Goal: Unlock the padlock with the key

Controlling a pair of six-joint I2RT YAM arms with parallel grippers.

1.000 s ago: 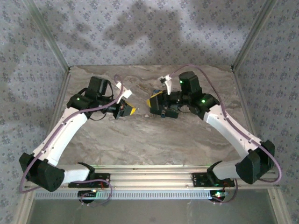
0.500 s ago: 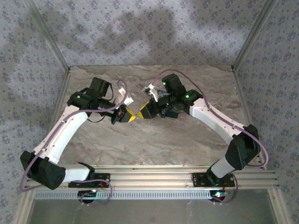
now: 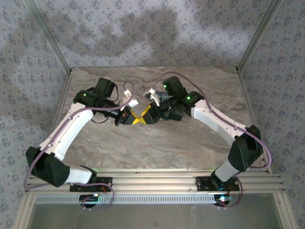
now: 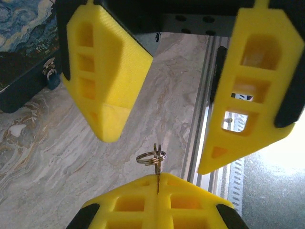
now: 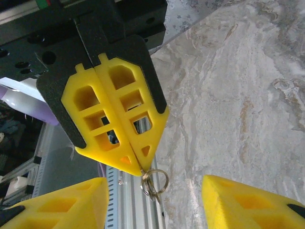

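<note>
Arms have swung together over the bench (image 4: 71,181), so the left end effector (image 4: 157,183), clenched on the key (image 4: 157,168), now noses between the spread, empty fingers of the right end effector (image 5: 155,191), the padlock (image 4: 21,28) hanging aside on the dark box, which looks like a regrip before insertion.

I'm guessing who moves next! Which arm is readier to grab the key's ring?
Probably right: the right gripper, open, flanks the key, whose ring pokes out of the shut left gripper.

Matt yellow plastic left tool (image 4: 157,179), shiny metal key (image 4: 157,164), smooth marble-patterned table (image 4: 71,157).
</note>
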